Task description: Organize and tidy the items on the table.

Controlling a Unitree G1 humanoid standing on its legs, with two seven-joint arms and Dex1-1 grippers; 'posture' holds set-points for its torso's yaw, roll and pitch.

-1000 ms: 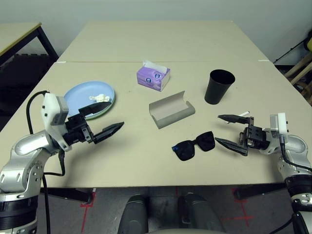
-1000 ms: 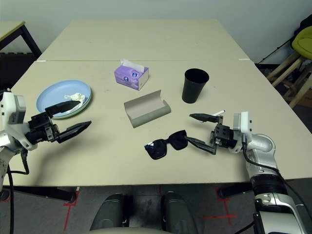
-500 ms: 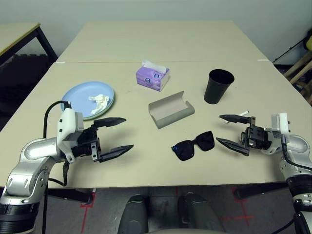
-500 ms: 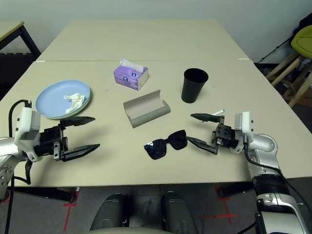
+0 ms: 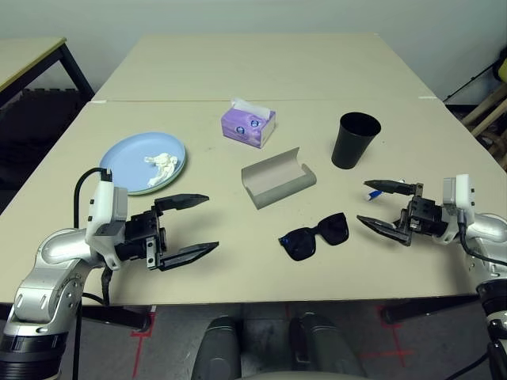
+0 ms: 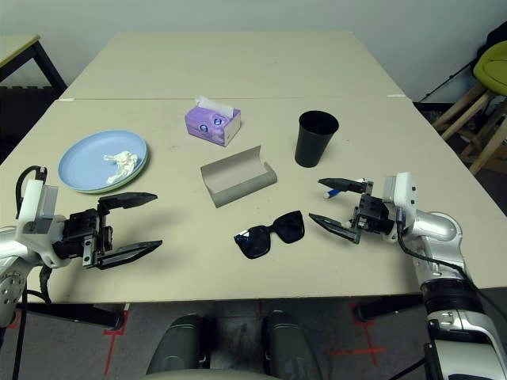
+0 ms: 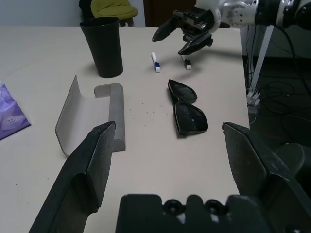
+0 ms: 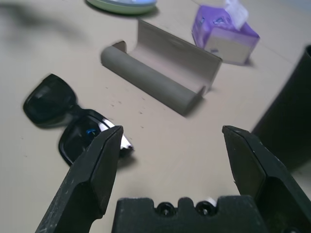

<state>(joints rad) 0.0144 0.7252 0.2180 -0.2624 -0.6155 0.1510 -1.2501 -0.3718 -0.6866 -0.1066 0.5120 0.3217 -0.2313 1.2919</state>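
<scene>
A beige table point(image 5: 238, 253) is carrying scattered things, and two robot arms are reaching in over its near edge. The left gripper point(image 5: 190, 224) is hovering near the near-left corner with its fingers spread wide, holding nothing. The right gripper point(image 5: 386, 207) is hovering near the right edge, fingers also spread and empty.

Black sunglasses point(image 5: 315, 235) are lying folded near the middle of the near edge, between the two grippers. Just behind them a grey glasses case point(image 5: 277, 180) is lying open. A black cup point(image 5: 355, 140) is standing upright toward the right, and a purple tissue box point(image 5: 249, 124) is sitting toward the far edge. Stacked plates point(image 5: 131, 157) are resting at the left, blue on top, with a crumpled tissue point(image 5: 162, 161) lying in them. Two white pens point(image 7: 155, 62) are lying close under the right gripper.

Judging the risks: both grippers are pointing at the sunglasses, so they could be colliding if both go in. A pinch on a lens could be sliding the sunglasses off the near edge. A sweep of the right gripper could be rolling the pens away or tipping the cup.
</scene>
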